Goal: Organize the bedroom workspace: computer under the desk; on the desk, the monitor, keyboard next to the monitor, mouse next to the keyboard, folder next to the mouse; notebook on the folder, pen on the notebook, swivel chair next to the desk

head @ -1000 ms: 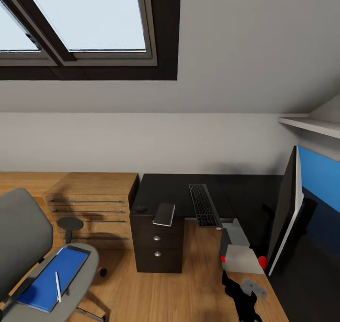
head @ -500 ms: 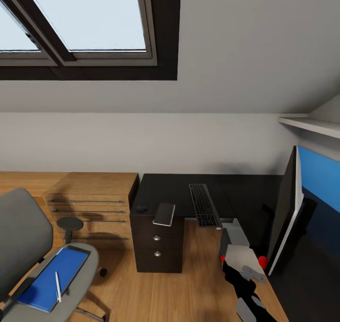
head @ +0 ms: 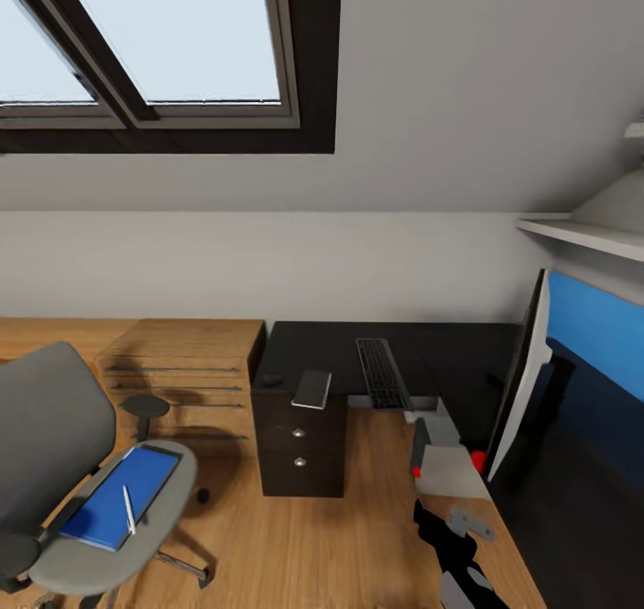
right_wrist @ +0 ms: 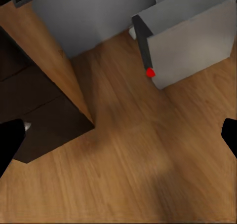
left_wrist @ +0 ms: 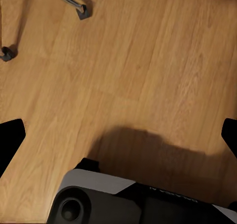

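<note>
Lower left, the thin, stiff folder [head: 119, 497] lay on the swivel chair [head: 63, 466]; edge pinch advisable. Both grippers empty, spread.

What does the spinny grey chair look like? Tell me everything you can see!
The swivel chair has a tall grey padded back, a rounded grey seat and black armrests. Thin metal legs with dark casters stand on the wooden floor. It sits apart from the desk, near the light-wood drawers. A flat blue folder lies on its seat, with a white pen on top.
</note>
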Controlling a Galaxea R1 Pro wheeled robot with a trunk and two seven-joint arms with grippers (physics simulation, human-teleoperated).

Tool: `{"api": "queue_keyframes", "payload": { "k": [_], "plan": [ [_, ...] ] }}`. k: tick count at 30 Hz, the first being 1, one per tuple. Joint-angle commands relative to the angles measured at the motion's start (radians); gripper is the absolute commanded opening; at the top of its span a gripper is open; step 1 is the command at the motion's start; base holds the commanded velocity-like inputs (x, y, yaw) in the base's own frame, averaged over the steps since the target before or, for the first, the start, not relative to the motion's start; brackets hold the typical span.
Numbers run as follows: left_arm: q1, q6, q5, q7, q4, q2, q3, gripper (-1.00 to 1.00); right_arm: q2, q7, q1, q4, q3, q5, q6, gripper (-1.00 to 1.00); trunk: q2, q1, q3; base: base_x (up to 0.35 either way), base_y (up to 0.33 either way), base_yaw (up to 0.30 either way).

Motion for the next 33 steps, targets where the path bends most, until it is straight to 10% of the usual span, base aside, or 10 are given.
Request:
{"api": "queue_keyframes", "payload": {
  "k": [1, 11, 16, 33],
  "plan": [
    [-0.001, -0.004, 0.010, 0.008, 0.000, 0.001, -0.008, 1.00, 0.000, -0.002, -0.001, 0.001, 0.003, -0.009, -0.004, 1.00, -0.002, 0.000, -0.002, -0.329, 0.000, 0.000],
    [-0.001, -0.005, 0.011, 0.008, 0.000, 0.004, -0.008, 1.00, 0.007, 0.015, -0.001, 0.075, 0.009, 0.001, -0.154, 1.00, -0.002, 0.000, -0.002, -0.123, -0.010, 0.000],
    [-0.001, -0.005, 0.011, 0.009, 0.000, 0.004, -0.007, 1.00, 0.006, 0.027, -0.001, 0.100, 0.013, 0.065, -0.171, 1.00, -0.002, 0.000, -0.002, -0.004, -0.001, -0.026],
    [-0.001, -0.004, 0.011, 0.009, 0.000, 0.005, -0.006, 1.00, 0.007, 0.029, -0.001, 0.104, 0.015, 0.080, -0.182, 1.00, -0.002, 0.000, -0.002, 0.000, 0.000, -0.111]
  ]
}}
